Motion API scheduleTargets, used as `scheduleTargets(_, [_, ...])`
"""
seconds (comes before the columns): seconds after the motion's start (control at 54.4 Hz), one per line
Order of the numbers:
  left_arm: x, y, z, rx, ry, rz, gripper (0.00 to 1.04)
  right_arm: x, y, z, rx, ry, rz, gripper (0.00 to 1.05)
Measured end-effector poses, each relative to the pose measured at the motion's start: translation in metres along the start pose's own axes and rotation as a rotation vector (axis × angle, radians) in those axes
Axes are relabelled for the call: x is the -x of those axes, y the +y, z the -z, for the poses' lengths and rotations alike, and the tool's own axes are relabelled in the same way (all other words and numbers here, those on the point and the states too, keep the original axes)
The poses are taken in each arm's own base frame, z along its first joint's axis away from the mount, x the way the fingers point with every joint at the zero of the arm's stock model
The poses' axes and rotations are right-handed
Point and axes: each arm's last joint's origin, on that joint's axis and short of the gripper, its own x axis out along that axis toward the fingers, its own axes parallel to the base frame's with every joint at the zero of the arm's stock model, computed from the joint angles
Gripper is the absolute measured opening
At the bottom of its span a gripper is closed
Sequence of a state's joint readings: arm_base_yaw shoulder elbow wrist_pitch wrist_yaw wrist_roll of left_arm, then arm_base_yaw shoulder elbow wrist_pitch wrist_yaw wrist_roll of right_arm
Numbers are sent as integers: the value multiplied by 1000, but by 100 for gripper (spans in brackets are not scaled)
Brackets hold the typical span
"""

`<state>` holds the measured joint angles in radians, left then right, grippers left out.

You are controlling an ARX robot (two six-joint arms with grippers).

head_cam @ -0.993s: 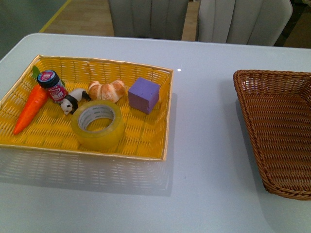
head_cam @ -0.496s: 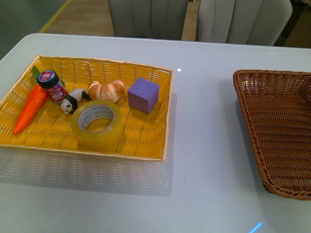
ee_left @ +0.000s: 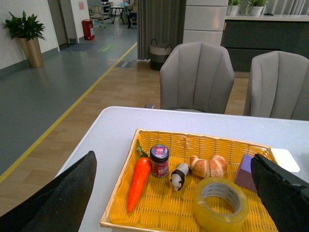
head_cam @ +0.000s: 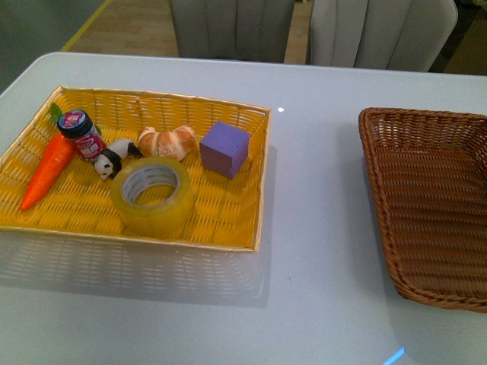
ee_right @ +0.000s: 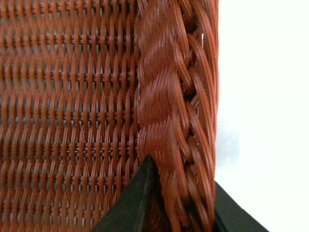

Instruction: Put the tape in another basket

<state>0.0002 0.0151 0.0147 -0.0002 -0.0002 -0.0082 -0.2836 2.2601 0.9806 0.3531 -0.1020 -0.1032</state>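
The tape, a yellowish translucent roll with a white core, lies flat in the bright yellow basket at the left of the table; it also shows in the left wrist view. The dark brown wicker basket sits at the right, empty. My right gripper is shut on its braided rim, one finger inside and one outside; it is out of the front view. My left gripper is open, its fingers wide apart, above and short of the yellow basket.
In the yellow basket with the tape lie a toy carrot, a small jar, a panda figure, a croissant and a purple block. Two grey chairs stand behind the white table.
The brown basket has slid a little to the left, toward the yellow basket. The tape and the other things have not moved.
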Motion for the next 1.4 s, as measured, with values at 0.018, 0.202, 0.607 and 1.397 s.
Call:
scheduleTargets(0.018, [0, 0, 0, 0, 0, 0, 96, 1, 4, 0, -10, -1, -7, 14])
scheduleTargets(0.202, [0, 0, 0, 0, 0, 0, 96, 7, 52, -5, -51, -15, -83, 4])
scheduleTargets(0.607, [0, 0, 0, 0, 0, 0, 96, 5, 111, 8, -15, 29, -143, 4])
scheduleTargets(1.397, [0, 0, 0, 0, 0, 0, 96, 141, 75, -12, -46, -402, -131, 96])
